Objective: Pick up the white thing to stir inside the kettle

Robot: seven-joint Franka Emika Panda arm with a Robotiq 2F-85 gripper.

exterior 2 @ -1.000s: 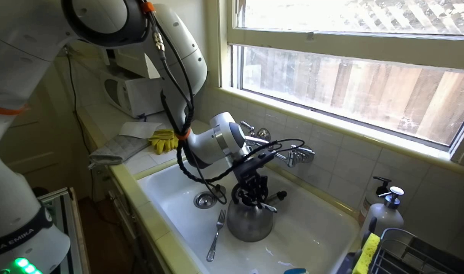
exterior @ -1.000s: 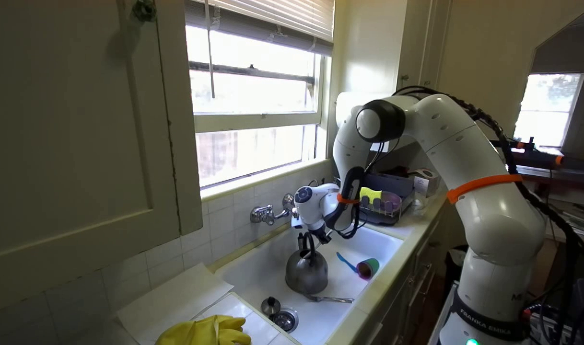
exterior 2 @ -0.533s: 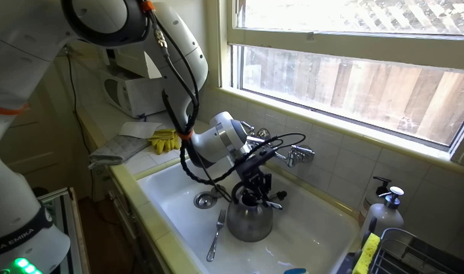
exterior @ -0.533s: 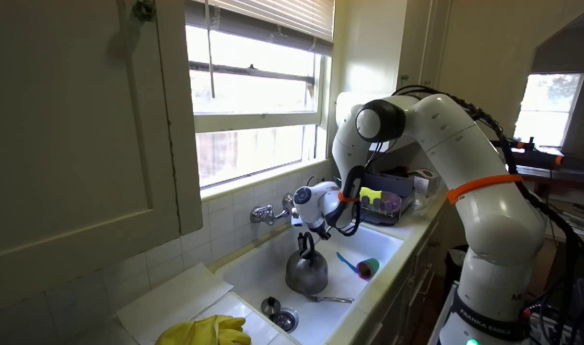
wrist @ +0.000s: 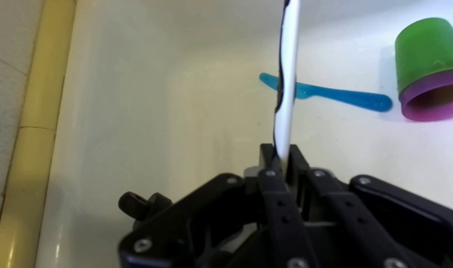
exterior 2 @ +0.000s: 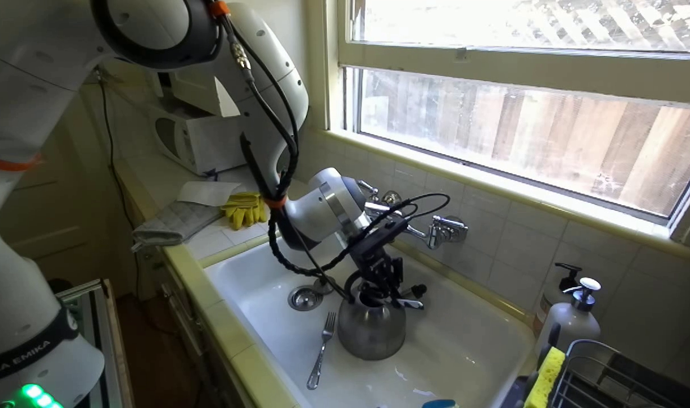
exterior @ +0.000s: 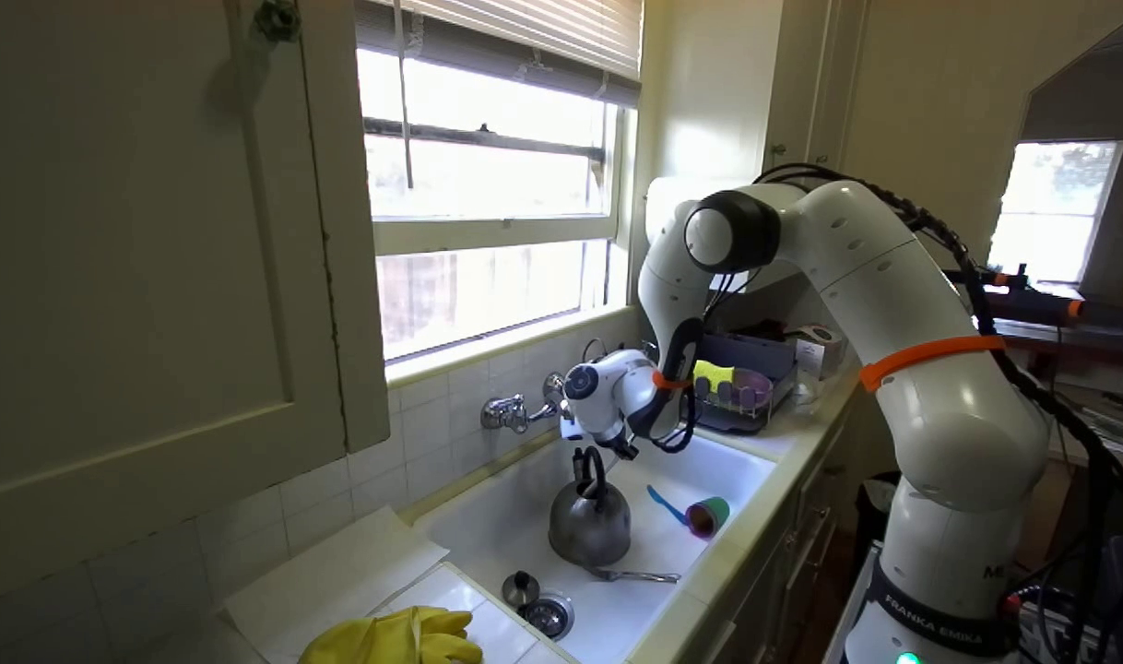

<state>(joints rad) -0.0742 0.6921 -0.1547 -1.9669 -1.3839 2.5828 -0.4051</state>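
The white utensil (wrist: 288, 56) is slim and stands up between my fingertips in the wrist view. My gripper (wrist: 281, 156) is shut on it. In an exterior view one pale end of the utensil (exterior 2: 411, 304) sticks out beside the gripper (exterior 2: 391, 293). The dark-grey kettle (exterior 2: 371, 334) stands upright in the sink. It also shows in an exterior view (exterior: 589, 533), with its arched black handle up. My gripper is close over the kettle's mouth. The handle and fingers partly hide the utensil's other end, so I cannot tell how far it reaches inside.
The white sink (exterior 2: 452, 351) surrounds the kettle. A fork (exterior 2: 321, 351) lies beside it. A blue knife (wrist: 341, 95) and a green and purple cup (wrist: 431, 56) lie farther along. The faucet (exterior 2: 401, 218) is close behind my wrist. A dish rack (exterior: 737, 397) stands past the sink.
My gripper, with the utensil in it, has shifted slightly right and up in an exterior view, uncovering more of the kettle's mouth. The kettle has not moved.
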